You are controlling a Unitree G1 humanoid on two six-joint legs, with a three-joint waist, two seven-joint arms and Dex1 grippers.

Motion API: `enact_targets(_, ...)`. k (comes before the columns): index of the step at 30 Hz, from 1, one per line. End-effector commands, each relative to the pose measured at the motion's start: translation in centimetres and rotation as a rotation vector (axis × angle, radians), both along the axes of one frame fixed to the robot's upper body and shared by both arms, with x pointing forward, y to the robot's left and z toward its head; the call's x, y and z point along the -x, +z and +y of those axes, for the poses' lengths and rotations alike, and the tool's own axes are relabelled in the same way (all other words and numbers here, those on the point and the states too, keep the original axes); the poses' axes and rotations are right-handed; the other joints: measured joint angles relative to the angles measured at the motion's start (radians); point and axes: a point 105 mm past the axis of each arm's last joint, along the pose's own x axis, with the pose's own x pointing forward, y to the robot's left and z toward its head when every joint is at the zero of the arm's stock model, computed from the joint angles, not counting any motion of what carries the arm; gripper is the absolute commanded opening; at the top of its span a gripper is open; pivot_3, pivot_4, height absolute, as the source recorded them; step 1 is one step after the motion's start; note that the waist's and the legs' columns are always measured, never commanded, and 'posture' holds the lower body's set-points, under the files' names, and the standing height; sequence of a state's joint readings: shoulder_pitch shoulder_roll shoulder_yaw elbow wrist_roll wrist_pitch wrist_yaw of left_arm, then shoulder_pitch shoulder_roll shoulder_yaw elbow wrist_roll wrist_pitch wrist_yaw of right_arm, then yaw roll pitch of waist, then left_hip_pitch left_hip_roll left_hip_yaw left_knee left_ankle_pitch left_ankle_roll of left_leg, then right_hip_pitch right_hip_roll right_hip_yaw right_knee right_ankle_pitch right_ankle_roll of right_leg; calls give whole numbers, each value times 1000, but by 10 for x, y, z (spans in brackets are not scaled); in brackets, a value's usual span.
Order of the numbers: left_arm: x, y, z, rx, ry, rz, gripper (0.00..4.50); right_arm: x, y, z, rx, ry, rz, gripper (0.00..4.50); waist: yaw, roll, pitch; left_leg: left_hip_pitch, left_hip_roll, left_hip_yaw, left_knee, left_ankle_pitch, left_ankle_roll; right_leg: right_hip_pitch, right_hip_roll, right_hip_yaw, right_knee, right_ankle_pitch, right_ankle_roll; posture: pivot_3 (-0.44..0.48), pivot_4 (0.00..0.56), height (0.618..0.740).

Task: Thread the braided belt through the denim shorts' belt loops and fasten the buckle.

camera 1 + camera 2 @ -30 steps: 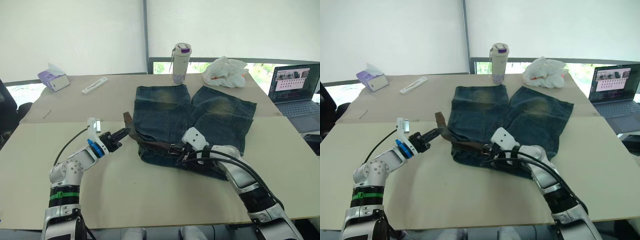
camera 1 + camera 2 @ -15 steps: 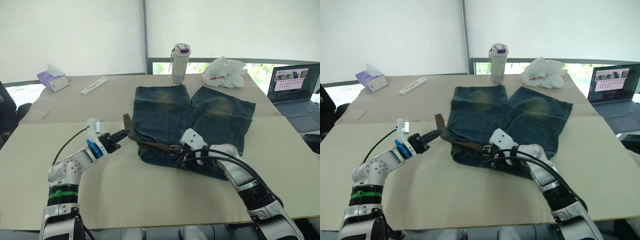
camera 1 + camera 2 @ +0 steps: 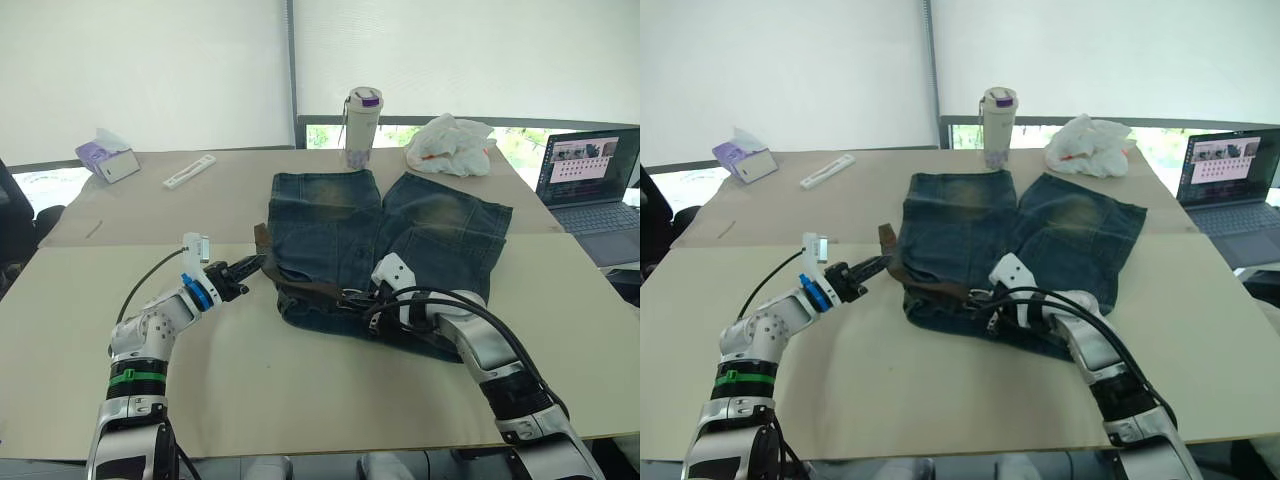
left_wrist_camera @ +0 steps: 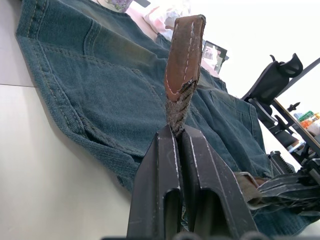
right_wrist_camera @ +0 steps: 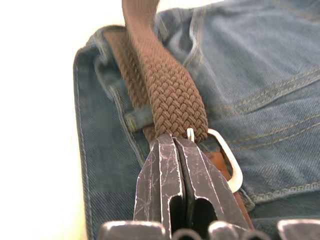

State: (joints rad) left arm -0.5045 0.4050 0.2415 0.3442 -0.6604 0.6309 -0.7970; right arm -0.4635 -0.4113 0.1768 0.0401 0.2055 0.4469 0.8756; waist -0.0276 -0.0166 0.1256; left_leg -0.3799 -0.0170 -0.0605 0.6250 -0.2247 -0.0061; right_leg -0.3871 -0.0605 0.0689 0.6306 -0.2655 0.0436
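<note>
A: Why is the left gripper (image 4: 181, 131) clamped on the braided belt (image 5: 167, 90)'s leather tip?

B: Probably to keep the strap taut across the denim shorts (image 3: 385, 225) on the desk (image 3: 300, 380) while the right gripper (image 5: 179, 142), pinched on the braid, works it at the buckle (image 5: 227, 155).

A: Count?

B: One belt, one buckle, one visible belt loop (image 5: 140, 120), I think.

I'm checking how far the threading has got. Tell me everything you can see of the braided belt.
The braided belt is a brown woven strap with a smooth leather tip and a silver buckle. It lies along the waistband of the denim shorts, passing under a belt loop. The left gripper is shut on the tip end, off the shorts' edge; the right gripper is shut on the strap beside the buckle.
</note>
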Motion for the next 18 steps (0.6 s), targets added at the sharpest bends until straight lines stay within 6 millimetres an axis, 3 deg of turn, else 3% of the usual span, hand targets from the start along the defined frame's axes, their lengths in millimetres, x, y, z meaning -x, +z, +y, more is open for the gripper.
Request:
enact_targets(1, -2, 12, 1, -15, -9, -52, 0, -8, 18, -2, -39, 6, -70, 17, 0, 0, 0, 0, 0, 0, 0, 0, 0, 0, 0, 0, 0, 0, 0, 0, 150, 740)
enact_targets(9, -1, 10, 0, -17, -18, -49, 0, -15, 8, -1, 18, 38, -62, 17, 0, 0, 0, 0, 0, 0, 0, 0, 0, 0, 0, 0, 0, 0, 0, 0, 150, 740)
enact_targets(18, -2, 13, -1, -28, -25, -58, 0, -2, -20, -3, 137, 135, 52, 17, 0, 0, 0, 1, 0, 0, 0, 0, 0, 0, 0, 0, 0, 0, 0, 0, 150, 740)
